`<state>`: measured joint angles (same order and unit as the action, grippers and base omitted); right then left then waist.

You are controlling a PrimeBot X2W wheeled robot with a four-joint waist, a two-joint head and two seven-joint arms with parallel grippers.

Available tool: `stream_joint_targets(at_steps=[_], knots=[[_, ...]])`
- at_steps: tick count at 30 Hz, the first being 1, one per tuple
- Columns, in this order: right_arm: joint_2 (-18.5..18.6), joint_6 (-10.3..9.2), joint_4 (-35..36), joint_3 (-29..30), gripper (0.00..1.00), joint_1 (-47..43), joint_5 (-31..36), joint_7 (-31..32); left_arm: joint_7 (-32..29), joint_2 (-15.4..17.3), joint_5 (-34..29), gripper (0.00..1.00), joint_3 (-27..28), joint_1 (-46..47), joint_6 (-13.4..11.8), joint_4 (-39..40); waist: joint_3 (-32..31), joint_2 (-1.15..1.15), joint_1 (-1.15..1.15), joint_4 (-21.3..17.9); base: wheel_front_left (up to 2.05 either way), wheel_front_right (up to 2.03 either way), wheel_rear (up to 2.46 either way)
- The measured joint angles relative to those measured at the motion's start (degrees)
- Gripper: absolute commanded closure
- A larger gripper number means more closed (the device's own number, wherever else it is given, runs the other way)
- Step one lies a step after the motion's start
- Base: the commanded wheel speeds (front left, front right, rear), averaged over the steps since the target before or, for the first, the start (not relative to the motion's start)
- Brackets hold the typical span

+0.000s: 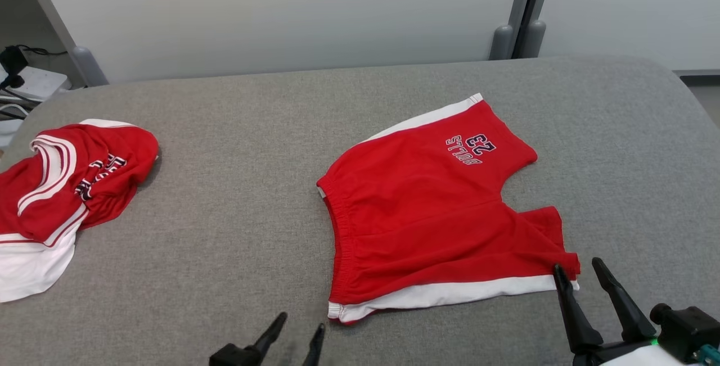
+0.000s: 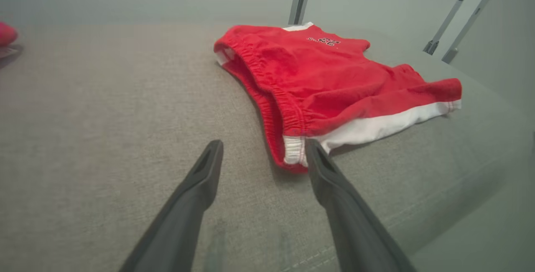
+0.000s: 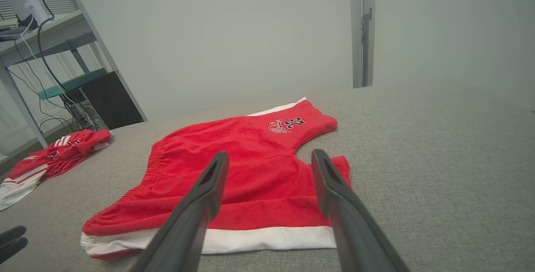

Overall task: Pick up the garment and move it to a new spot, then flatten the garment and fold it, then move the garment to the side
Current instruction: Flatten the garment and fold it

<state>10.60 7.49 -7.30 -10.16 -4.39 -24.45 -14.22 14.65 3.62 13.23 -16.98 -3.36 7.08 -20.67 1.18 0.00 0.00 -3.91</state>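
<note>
Red shorts (image 1: 427,208) lie flat just beside the spread right hand (image 1: 577,266).

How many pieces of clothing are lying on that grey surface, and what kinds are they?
Red shorts: 1
Crumpled red-and-white top: 1
Total: 2
</note>
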Motion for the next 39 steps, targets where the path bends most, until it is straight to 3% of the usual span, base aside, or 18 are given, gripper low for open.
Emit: stream_joint_targets(at_steps=[4, 6, 15, 20, 23, 27, 30, 31, 35, 39], knots=[[0.83, 0.0, 0.05, 0.01, 0.0, 1.16, 0.0, 0.0, -0.01, 1.4, 4.3, 0.0, -6.57, 4.49, 0.0, -4.19, 2.04, 0.0, 0.0, -0.28, 0.0, 0.0, 0.0], [0.89, 0.0, 0.09, 0.02, 0.0, 1.56, 0.0, -0.01, 0.0, 2.25, 5.6, 0.08, -8.36, 7.03, 0.0, -5.3, 3.0, 0.0, 0.0, -0.42, 0.0, 0.0, 0.0], [1.48, 0.0, 0.47, -0.04, 0.0, 3.3, 0.0, -0.01, 0.0, 4.38, 8.17, 0.18, -13.36, 11.87, 0.0, -8.64, 5.99, 0.0, 0.0, -1.59, 0.0, 0.0, 0.0], [1.76, 0.0, 0.59, -0.07, 0.0, 3.89, 0.0, -0.01, 0.0, 5.73, 8.44, 0.2, -15.45, 12.12, 0.0, -9.79, 6.55, 0.0, 0.0, -2.35, 0.0, 0.0, 0.0], [1.81, 0.0, 0.59, -0.04, 0.0, 3.89, -0.2, -0.01, 0.0, 6.25, 9.02, 0.49, -16.6, 12.14, 0.0, -9.92, 6.7, 0.0, 0.0, -2.68, 0.0, 0.0, 0.0], [1.85, 0.0, 0.54, -0.04, 0.0, 3.88, -0.33, -0.01, 0.0, 6.33, 9.2, 0.57, -17.05, 12.55, 0.0, -9.48, 6.73, 0.0, 0.0, -2.87, 0.0, 0.0, 0.0], [1.86, 0.0, 0.48, -0.04, 0.0, 3.88, -0.33, -0.01, 0.0, 6.36, 10.03, 0.81, -17.39, 13.21, 0.0, -8.8, 6.82, 0.0, 0.0, -2.92, 0.0, 0.0, 0.0], [1.86, 0.0, 0.48, -0.04, 0.0, 3.88, -0.33, -0.01, 0.0, 6.36, 10.03, 0.98, -17.39, 13.21, 0.0, -8.8, 6.82, 0.0, 0.0, -2.92, 0.0, 0.0, 0.0], [1.89, 0.0, -0.4, -0.02, 0.0, 3.88, -0.52, -0.01, 0.0, 6.55, 10.05, 1.0, -17.86, 13.29, 0.0, -7.76, 7.05, 0.0, 0.0, -2.81, 0.0, 0.0, 0.0], [2.26, 0.0, -6.43, -0.85, 0.0, 3.9, -1.91, -0.01, 0.0, 7.25, 10.04, 1.0, -17.92, 13.29, 0.0, -6.67, 7.51, 0.0, 0.0, -2.4, 0.0, 0.0, 0.0]])
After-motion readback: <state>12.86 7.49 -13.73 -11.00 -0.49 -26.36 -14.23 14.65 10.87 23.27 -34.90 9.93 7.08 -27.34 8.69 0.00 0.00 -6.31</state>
